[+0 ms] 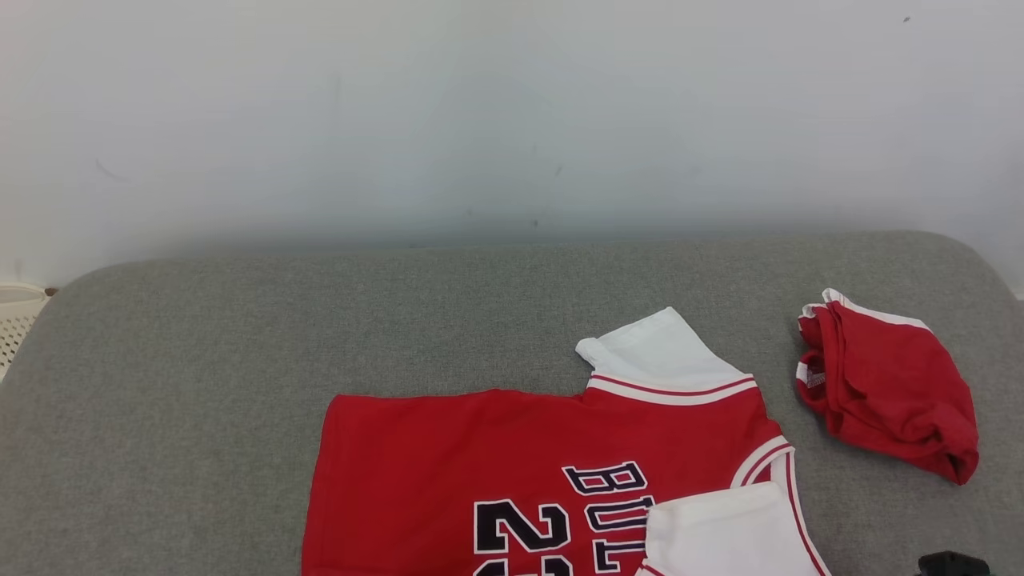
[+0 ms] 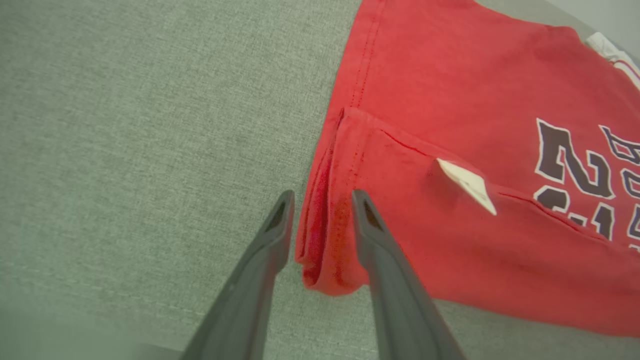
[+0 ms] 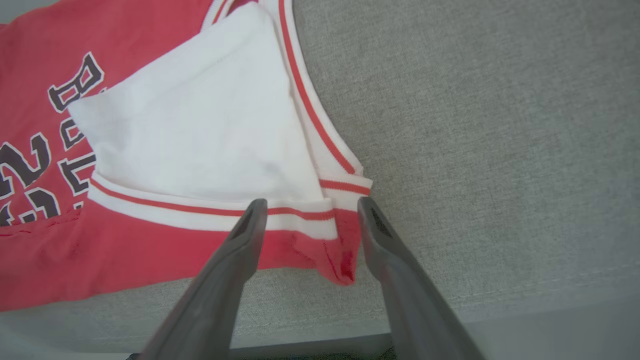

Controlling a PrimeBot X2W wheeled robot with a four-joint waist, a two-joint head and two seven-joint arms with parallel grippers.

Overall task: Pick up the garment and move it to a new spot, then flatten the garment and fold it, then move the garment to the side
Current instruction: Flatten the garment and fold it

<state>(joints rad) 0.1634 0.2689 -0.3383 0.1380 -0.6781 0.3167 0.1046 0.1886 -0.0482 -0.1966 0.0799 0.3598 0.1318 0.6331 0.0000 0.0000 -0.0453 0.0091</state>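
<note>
— Where's the red jersey (image 1: 448, 456)?
— One jersey, flat; its near corners lie between two open claws, left claw (image 2: 322, 200) and right claw (image 3: 312, 205), neither gripping.
— Room?
— Bare grey cushion (image 1: 200, 360) outside each claw. One bunched red garment (image 1: 888, 384) lies beyond the right claw.

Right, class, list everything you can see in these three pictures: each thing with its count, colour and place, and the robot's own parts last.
shirt: one, red with white sleeves and dark lettering, spread on the table's near middle.
label: one, white, on the shirt's folded-over part.
bunched cloth: one, red with white trim, right of the shirt, apart from it.
table: one, grey fabric top.
wall: one, white, behind the table.
basket: one, white with holes, at the table's left edge.
left gripper: one, dark, open astride the shirt's folded hem corner.
right gripper: one, dark, open astride the shirt's striped shoulder corner.
</note>
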